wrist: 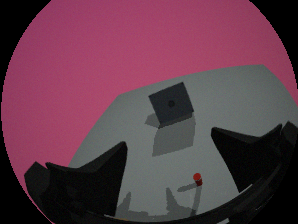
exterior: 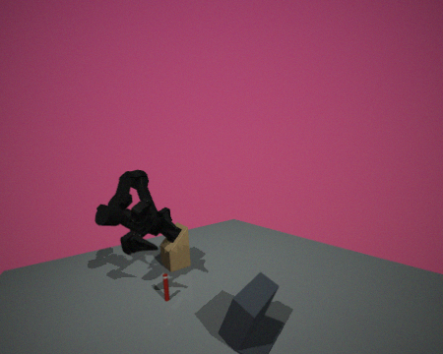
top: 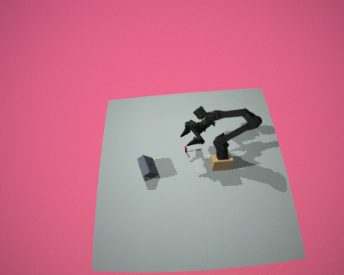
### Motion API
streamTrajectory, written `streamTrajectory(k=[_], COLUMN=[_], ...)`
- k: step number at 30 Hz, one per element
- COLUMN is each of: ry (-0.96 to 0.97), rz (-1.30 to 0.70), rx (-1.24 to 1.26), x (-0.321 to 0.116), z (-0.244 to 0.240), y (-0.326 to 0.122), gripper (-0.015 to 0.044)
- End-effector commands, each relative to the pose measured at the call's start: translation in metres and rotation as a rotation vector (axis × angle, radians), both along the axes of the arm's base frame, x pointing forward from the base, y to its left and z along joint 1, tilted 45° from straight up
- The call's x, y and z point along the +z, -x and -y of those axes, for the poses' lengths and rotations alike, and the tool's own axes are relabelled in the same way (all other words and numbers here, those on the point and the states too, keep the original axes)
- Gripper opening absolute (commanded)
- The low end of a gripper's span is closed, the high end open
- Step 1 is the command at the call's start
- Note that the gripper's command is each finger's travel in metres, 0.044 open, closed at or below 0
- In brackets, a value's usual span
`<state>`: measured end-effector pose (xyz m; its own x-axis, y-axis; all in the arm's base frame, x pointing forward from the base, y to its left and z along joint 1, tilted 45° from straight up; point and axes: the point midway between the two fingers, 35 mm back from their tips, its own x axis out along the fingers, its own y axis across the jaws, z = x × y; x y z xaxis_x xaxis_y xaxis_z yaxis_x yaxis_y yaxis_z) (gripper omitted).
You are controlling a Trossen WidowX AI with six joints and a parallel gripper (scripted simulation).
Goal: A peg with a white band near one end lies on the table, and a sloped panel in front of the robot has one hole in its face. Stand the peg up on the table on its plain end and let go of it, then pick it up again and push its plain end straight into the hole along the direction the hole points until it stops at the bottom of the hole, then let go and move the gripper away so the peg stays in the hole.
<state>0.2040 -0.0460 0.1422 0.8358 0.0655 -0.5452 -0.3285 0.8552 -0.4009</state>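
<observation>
The red peg (top: 186, 149) (exterior: 166, 289) (wrist: 198, 179) stands upright on the table (top: 180, 229) (exterior: 330, 275), its white band near the top and its plain end down. My gripper (top: 184, 140) (exterior: 165, 244) (wrist: 170, 140) is wide open and empty. It is above the peg's height, on the robot's side, tilted forward and down. In the wrist view the peg shows low, right of the middle between the fingers. The dark sloped panel (top: 147, 166) (exterior: 251, 305) (wrist: 177, 92) shows one empty-looking hole (wrist: 171, 104) in its face. The hole is hidden in the exterior view.
The tan base block (top: 222, 163) (exterior: 179, 256) carries the arm, behind the peg as seen from the panel. The panel stands apart from the peg, farther from the base. Shadows of the arm and panel lie on the table.
</observation>
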Motion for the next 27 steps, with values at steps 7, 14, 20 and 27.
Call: streamTrajectory(k=[7, 14, 20, 27], ry=[-0.068, -0.044, 0.029, 0.168], rz=[-0.29, -0.491, -0.647, -0.784], rx=[-0.157, -0.27, -0.368, -0.471], x=[-0.024, -0.038, -0.047, -0.05], z=[0.009, 0.015, 0.021, 0.027], y=[0.0, 0.003, 0.006, 0.006], gripper=[0.044, 0.044, 0.044, 0.044])
